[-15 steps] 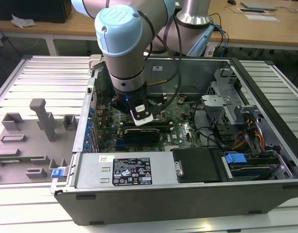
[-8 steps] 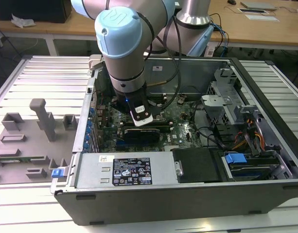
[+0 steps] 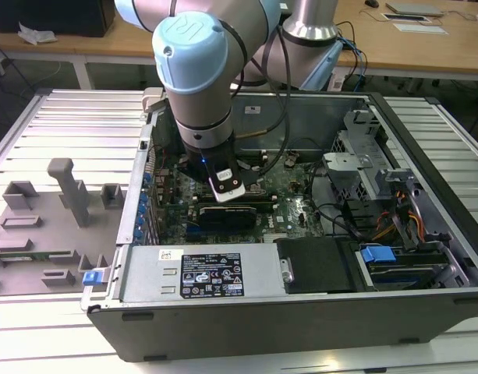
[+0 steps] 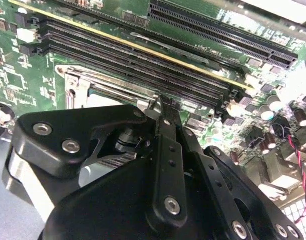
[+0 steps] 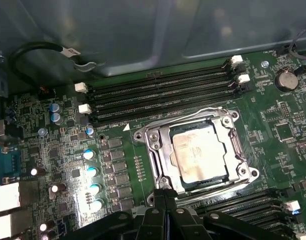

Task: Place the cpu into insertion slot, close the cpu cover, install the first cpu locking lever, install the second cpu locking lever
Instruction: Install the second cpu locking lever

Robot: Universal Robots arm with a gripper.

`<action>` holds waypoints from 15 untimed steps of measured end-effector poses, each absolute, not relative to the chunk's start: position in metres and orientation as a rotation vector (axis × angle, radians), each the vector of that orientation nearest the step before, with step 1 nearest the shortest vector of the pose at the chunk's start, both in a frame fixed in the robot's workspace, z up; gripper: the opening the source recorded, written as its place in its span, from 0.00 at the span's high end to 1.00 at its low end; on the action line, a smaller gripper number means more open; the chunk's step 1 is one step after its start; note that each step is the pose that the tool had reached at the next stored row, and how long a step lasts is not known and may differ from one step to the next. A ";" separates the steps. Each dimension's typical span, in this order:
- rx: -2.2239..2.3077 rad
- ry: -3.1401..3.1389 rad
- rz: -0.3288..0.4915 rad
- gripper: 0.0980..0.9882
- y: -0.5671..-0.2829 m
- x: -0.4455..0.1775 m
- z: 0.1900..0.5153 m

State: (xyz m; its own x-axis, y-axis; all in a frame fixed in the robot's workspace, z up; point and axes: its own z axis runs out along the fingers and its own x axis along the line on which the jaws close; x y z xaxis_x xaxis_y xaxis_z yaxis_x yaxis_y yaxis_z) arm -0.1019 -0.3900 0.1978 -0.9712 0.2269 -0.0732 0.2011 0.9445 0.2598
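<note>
Already seated, the cpu (image 5: 198, 156) lies in the insertion slot (image 5: 168, 139) under the closed cpu cover (image 5: 157, 145). Poised at the frame's edge, the gripper (image 5: 164, 192) has fingertips pinched together, holding nothing; thin, stiff levers likely demand end-on contact.

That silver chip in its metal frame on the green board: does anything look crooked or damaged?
Nothing stands out. The dull silver square cpu lies flat and square inside the thin metal cpu cover, and the black gripper sits at the frame's edge.
</note>
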 end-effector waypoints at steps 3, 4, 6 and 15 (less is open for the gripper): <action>0.331 2.997 0.384 0.99 -0.390 -0.102 0.197; 0.330 2.997 0.381 0.99 -0.390 -0.102 0.197; 0.330 2.997 0.378 0.99 -0.390 -0.102 0.198; 0.328 3.003 0.331 0.99 -0.390 -0.100 0.224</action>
